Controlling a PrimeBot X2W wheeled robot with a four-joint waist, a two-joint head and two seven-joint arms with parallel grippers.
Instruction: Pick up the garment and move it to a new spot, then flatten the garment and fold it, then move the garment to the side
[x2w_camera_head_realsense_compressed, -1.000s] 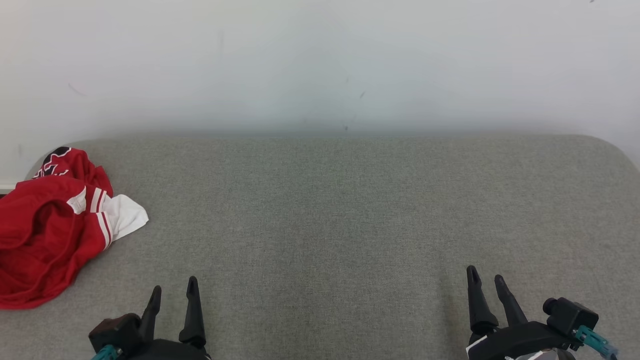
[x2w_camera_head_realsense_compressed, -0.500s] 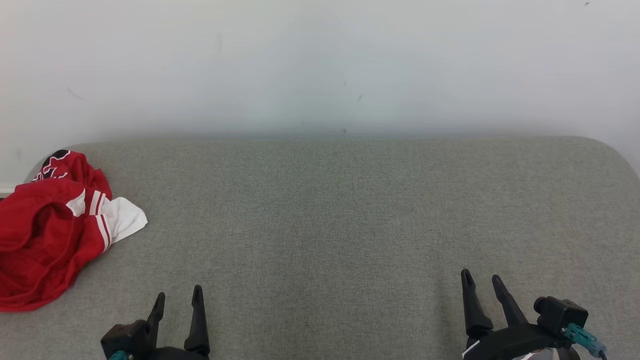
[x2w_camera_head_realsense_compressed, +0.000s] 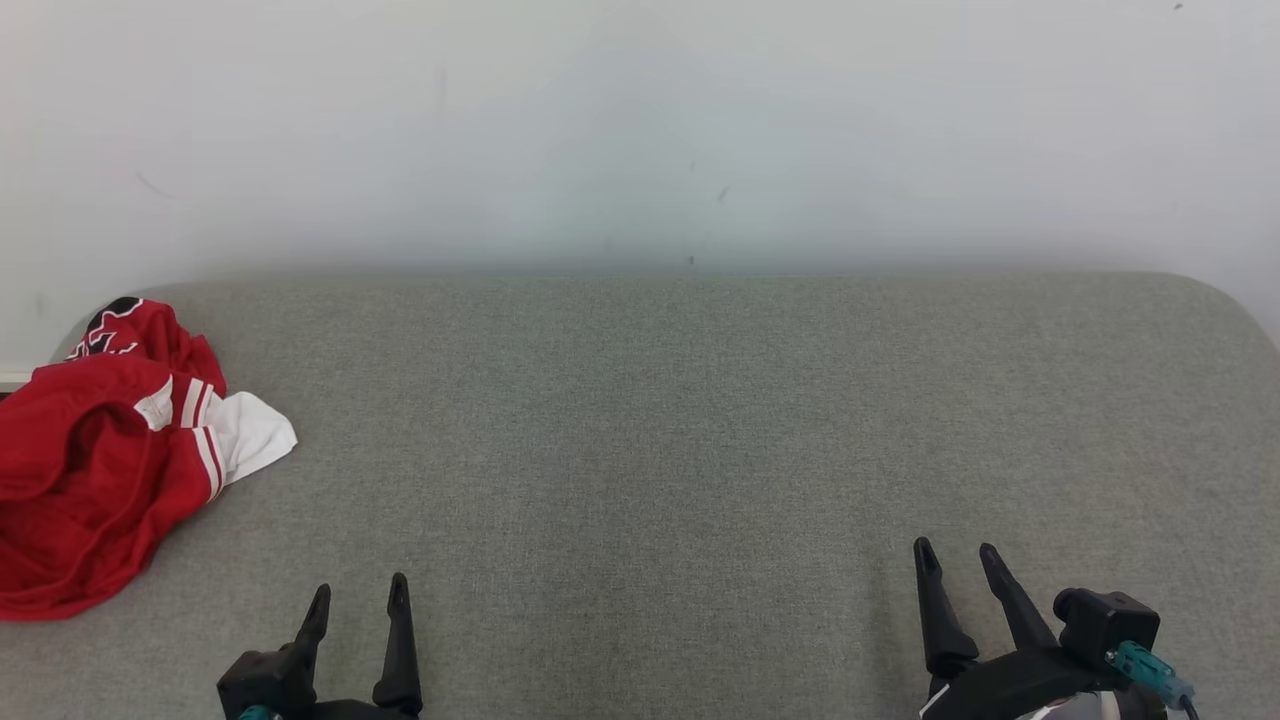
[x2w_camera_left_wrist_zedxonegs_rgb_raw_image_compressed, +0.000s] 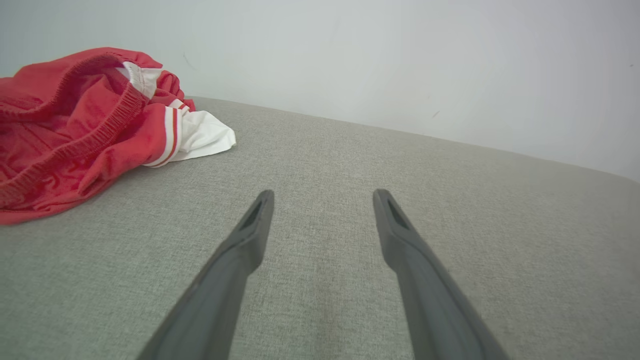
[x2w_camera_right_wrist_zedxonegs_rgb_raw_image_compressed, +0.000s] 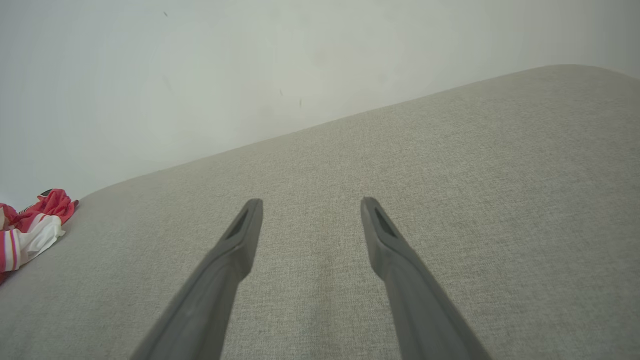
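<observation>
Left gripper (x2w_camera_head_realsense_compressed: 360, 585) and right gripper (x2w_camera_head_realsense_compressed: 955, 548) gape empty; we'd pinch the garment (x2w_camera_head_realsense_compressed: 90, 470) (soft, limp) at its apparent waistband (x2w_camera_left_wrist_zedxonegs_rgb_raw_image_compressed: 95, 131).

The garment (x2w_camera_head_realsense_compressed: 90, 470) lies on the bench (x2w_camera_head_realsense_compressed: 650, 420), with the wall (x2w_camera_head_realsense_compressed: 640, 120) behind it. The left tool (x2w_camera_head_realsense_compressed: 359, 585) is right of the garment and nearer the robot. The right tool (x2w_camera_head_realsense_compressed: 955, 548) is much farther right.

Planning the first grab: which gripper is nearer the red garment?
Left. The left gripper is open, a little to the right of the red garment; the right gripper, also open, is far across the grey cushion.
</observation>
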